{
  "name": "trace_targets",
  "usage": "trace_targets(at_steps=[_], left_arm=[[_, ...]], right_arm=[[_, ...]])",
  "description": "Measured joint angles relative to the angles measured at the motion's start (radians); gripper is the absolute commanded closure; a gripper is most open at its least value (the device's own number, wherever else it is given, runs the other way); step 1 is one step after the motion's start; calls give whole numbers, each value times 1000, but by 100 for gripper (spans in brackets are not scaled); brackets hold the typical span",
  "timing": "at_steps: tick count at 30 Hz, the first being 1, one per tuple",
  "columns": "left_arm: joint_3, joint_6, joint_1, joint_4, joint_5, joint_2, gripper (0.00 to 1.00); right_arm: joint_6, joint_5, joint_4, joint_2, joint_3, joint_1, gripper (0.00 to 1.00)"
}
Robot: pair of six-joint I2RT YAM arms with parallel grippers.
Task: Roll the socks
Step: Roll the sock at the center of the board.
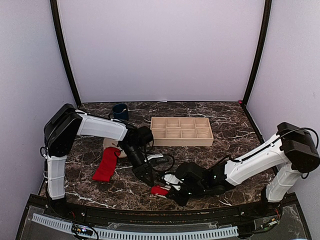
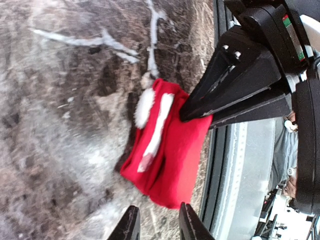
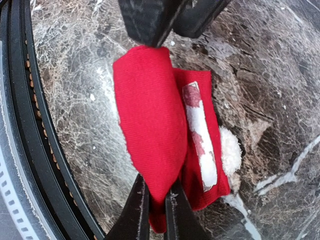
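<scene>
The right gripper (image 3: 156,195) is clamped on the folded sock (image 3: 150,120), which lies on the counter (image 1: 225,125) near its front edge. The left gripper (image 2: 157,222) stands at the fold's opposite end, jaws slightly apart with nothing between them. The other sock (image 1: 106,165) lies flat, well to the left. The left arm hides most of a beige plate (image 1: 111,145). A wooden tray (image 1: 181,131) and a dark cup (image 1: 120,111) sit farther back.
</scene>
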Motion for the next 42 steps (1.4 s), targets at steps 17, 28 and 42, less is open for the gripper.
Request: trace_targets(at_steps=[17,28,42], left_arm=[[-173,-127,44,238,-279,-193,68],[-396,-224,0,534,-477,-474,63],[-581,-224,-228,787,-721,-548,60]], right_arm=[[65,-76,24,-2,-16,-45,97],[116,-240,16,0,-18,-140,97],[188,-498,53,57,-14,-238,97]])
